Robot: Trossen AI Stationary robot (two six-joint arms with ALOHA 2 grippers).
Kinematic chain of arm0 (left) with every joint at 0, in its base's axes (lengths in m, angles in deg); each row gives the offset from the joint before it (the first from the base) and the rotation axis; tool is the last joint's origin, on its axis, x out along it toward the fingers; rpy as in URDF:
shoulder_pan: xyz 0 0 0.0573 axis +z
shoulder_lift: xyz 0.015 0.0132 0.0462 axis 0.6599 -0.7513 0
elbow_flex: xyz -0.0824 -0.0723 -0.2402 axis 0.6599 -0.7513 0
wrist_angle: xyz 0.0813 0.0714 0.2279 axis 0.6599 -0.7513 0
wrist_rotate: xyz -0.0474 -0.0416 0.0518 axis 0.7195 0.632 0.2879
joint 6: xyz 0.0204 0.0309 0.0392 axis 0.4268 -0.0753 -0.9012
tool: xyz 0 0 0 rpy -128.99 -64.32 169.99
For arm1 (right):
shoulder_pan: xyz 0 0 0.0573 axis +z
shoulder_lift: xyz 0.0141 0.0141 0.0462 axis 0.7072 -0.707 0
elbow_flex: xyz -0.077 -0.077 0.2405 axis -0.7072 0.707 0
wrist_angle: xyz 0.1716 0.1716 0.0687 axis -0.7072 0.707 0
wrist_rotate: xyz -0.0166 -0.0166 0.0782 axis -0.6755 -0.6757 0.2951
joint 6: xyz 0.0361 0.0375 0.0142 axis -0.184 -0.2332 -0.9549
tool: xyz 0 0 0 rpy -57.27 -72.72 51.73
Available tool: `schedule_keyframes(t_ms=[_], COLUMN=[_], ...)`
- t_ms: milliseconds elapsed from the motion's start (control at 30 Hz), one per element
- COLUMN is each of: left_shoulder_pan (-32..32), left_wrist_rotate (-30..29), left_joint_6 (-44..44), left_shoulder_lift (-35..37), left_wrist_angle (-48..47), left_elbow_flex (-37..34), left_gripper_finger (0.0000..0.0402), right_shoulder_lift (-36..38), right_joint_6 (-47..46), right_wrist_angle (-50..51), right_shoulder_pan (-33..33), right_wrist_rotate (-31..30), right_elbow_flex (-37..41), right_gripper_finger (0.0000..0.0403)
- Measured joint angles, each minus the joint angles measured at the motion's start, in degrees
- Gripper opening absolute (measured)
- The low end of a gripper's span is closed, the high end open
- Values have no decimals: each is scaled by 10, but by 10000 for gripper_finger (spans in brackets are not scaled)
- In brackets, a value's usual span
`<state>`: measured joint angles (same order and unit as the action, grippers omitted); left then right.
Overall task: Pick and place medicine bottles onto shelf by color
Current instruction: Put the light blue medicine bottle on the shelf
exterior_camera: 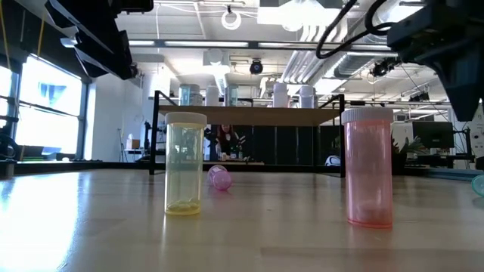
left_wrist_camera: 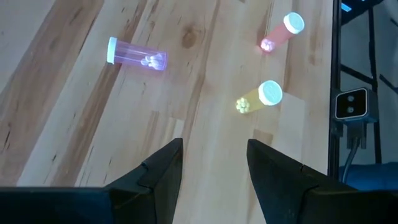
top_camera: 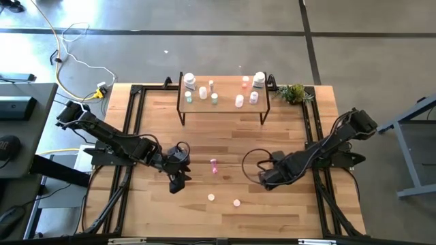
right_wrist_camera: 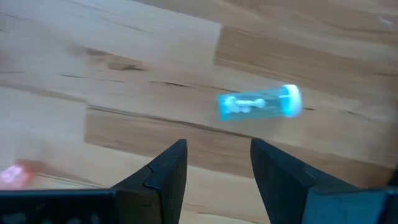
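I see a pink bottle point(top_camera: 214, 165) lying on its side mid-table, yellow bottle point(top_camera: 211, 197) and pink-orange bottle point(top_camera: 236, 202) upright nearer the front edge, blue bottle point(right_wrist_camera: 259, 102) lying under my right gripper point(top_camera: 262, 178), more bottles on the shelf point(top_camera: 223, 109) at the back, left gripper point(top_camera: 178, 180) beside the pink one, both grippers spread apart and holding nothing.

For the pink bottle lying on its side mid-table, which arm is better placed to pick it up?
Probably left: the left gripper, open, sits nearer the lying pink bottle, which its wrist view shows. The right gripper, also open, faces a blue bottle.
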<state>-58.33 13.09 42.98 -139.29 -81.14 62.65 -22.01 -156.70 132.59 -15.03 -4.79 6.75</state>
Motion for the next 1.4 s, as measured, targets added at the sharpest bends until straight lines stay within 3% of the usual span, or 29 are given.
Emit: schedule_keyframes(t_ms=[300, 833, 1100, 1400], left_shoulder_pan=[0, 0, 0, 2], left_wrist_rotate=[-1, -2, -3, -35], left_joint_6=[-15, -15, -15, -8], left_shoulder_lift=[0, 0, 0, 0], left_wrist_angle=[-1, -1, 0, 1], left_elbow_flex=[0, 0, 0, 0], left_gripper_finger=[168, 168, 168, 168], right_shoulder_lift=[0, 0, 0, -30], right_joint_6=[9, 547, 814, 924], right_wrist_angle=[40, 52, 6, -5], right_shoulder_pan=[1, -23, -30, -30], right_wrist_rotate=[7, 32, 37, 20], right_elbow_flex=[0, 0, 0, 0], right_gripper_finger=[168, 168, 168, 168])
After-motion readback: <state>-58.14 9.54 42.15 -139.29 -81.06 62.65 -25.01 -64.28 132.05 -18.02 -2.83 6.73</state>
